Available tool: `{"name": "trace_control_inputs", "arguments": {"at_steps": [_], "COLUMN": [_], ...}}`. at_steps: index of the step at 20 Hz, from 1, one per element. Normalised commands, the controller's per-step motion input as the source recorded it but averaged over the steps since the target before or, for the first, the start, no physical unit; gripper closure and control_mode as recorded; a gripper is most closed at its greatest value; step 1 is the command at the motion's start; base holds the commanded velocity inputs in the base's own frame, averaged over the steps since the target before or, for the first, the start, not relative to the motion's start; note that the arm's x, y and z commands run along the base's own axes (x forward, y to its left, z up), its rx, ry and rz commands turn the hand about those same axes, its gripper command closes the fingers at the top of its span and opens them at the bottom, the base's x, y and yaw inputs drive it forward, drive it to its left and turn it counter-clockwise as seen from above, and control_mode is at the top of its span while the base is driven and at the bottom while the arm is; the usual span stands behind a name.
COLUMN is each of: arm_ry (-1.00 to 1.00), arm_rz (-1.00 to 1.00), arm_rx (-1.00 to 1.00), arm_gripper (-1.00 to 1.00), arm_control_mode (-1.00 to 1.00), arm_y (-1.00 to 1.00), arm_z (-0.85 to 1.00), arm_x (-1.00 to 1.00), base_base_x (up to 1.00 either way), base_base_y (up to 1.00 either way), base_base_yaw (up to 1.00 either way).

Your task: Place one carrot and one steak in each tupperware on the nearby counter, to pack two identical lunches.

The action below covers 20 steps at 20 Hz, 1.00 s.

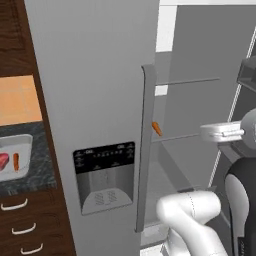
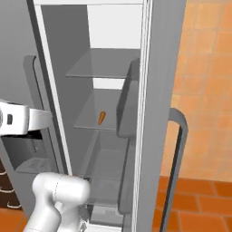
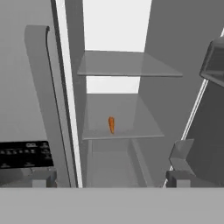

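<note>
Lying straight ahead of the empty, spread-apart end effector (image 3: 109, 183), the carrot (image 3: 111, 124) is pointing lengthwise away on the fridge shelf (image 3: 131, 131).

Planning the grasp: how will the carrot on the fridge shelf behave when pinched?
The carrot looks short, thin and rigid, so probably light and stiff. Its rounded stick shape may roll on the smooth shelf if nudged. The open pincer should straddle it easily.

Your white, dark-jointed robot arm (image 1: 192, 215) rises bent at the elbow. Your two-finger gripper (image 3: 109, 178): level, jaws wide apart, holding nothing.
</note>
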Motion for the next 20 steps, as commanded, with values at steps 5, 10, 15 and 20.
{"name": "trace_control_inputs", "arguments": {"at_steps": [5,10,15,20], "arm_ry": [0.00,0.03,0.42,0.46], "arm_rz": [0.00,0.02,0.06,0.00], "arm_rx": [0.00,0.01,0.09,0.02], "arm_gripper": [-1.00,-1.00,-1.00,-1.00], "arm_control_mode": [1.00,-1.00,-1.00,-1.00], "arm_y": [0.00,-0.08,-0.18,-0.01], "arm_z": [0.00,-0.02,-0.22,-0.81], "arm_x": [0.00,0.01,0.25,0.54], "base_base_x": [0.79,0.10,0.00,0.00], "base_base_y": [-0.10,-0.27,0.00,0.00], "base_base_yaw": [0.03,0.07,0.00,0.00]}}
